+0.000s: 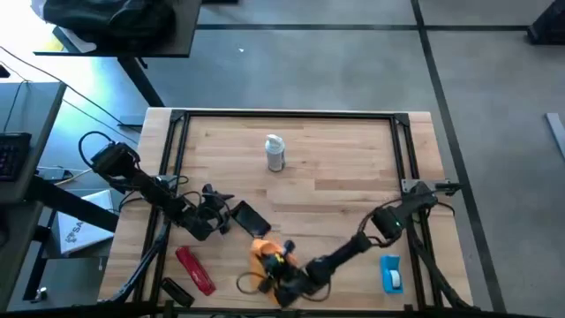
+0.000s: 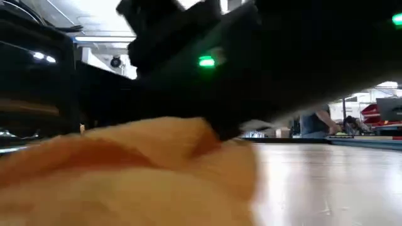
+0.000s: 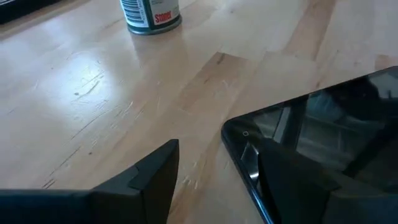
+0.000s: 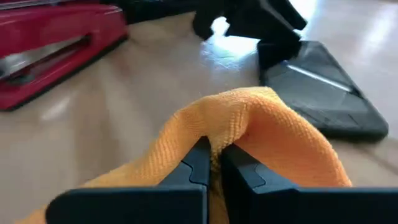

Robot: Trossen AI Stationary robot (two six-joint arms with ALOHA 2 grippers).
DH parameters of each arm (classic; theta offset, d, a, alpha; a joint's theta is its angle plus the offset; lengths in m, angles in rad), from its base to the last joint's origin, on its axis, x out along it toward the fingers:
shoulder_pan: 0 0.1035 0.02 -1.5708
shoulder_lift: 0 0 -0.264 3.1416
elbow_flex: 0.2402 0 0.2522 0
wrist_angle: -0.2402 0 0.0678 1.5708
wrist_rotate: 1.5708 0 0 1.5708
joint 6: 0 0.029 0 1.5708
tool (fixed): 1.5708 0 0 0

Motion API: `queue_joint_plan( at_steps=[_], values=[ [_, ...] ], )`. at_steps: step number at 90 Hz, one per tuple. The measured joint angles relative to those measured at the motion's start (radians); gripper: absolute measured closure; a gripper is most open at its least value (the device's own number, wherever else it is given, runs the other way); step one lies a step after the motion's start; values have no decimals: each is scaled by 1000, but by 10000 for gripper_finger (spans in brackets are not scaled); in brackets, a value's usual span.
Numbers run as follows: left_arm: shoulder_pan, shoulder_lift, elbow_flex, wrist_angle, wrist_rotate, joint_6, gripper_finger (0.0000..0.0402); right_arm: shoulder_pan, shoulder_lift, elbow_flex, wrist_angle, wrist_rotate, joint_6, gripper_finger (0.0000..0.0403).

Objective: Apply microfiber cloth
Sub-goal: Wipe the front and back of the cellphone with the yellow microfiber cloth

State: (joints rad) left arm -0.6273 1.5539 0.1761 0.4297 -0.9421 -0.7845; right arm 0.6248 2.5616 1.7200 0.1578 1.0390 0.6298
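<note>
Orange microfiber cloth [image 4: 261, 134], bunched, pinched upward, near table's front edge

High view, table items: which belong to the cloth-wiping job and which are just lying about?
In the job:
- microfiber cloth, pinched in the right gripper
- dark flat phone, beside the cloth, at the open left gripper; probably the thing to wipe

Lying about:
- red stapler
- can
- blue-and-white item
- small black object

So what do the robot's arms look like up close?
Both arms are dark, nearly black, made of jointed segments with black cables looping alongside. The right arm has a small green light glowing on it. Each gripper ends in flat, wedge-shaped matte black jaws: left gripper, right gripper.
</note>
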Motion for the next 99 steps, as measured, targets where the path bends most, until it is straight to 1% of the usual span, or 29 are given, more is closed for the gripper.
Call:
queue_joint_plan(
  at_steps=[8,14,21,27,40,45,50,54,59,67,72,78,89,94,97,99],
  values=[
    [0,0,0,2,0,1,197,4,-28,-3,-8,80,-99,403],
    [0,0,0,5,1,1,197,-24,-59,-3,-7,128,-189,403],
    [0,0,0,6,2,1,197,-93,-83,1,9,125,-264,403],
    [0,0,0,7,1,1,197,-161,-83,0,26,46,-289,403],
    [0,0,0,7,-1,2,197,-301,-51,-1,75,-203,-297,403],
    [0,0,0,7,-1,2,197,-337,-33,-1,100,-265,-288,403],
    [0,0,-1,5,-10,3,197,-351,-26,0,116,-302,-272,403],
    [0,0,0,1,-10,3,197,-348,-26,0,114,-323,-271,403],
    [-1,0,0,0,-1,3,197,-331,-26,0,92,-322,-277,403],
    [-1,0,2,0,12,2,197,-282,-26,2,49,-276,-280,403],
    [-1,0,2,0,22,2,197,-247,-27,3,13,-242,-255,403],
    [-1,0,2,-1,29,2,197,-204,-29,4,-53,-212,-182,403],
    [-1,0,2,-8,29,2,197,-118,-30,4,-167,-148,17,403],
    [-1,0,2,-8,28,2,197,-76,-29,4,-193,-131,80,403],
    [-1,0,2,-15,20,2,197,-50,-28,3,-204,-142,105,403],
    [-1,0,0,-16,13,2,197,-31,-24,2,-196,-110,115,403]
  ],
)
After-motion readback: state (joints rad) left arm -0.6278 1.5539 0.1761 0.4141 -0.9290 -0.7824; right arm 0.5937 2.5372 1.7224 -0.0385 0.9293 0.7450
